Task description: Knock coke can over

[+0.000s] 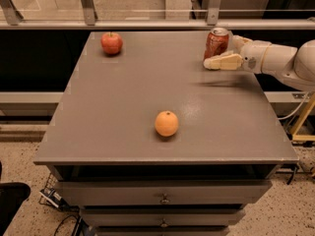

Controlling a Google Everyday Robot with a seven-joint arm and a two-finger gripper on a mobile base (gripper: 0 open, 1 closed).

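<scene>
The coke can (217,42), red with a silver top, stands upright near the table's far right corner. My gripper (224,53) reaches in from the right at can height and is open. One cream finger (222,62) lies just in front of the can's base, touching or almost touching it. The other finger (239,42) shows at the can's right side. The white arm (283,60) runs off the right edge.
A red apple (111,43) sits at the far left of the grey table (123,112). An orange (167,123) sits near the front middle. A railing and glass run behind the far edge. Drawers are below the front edge.
</scene>
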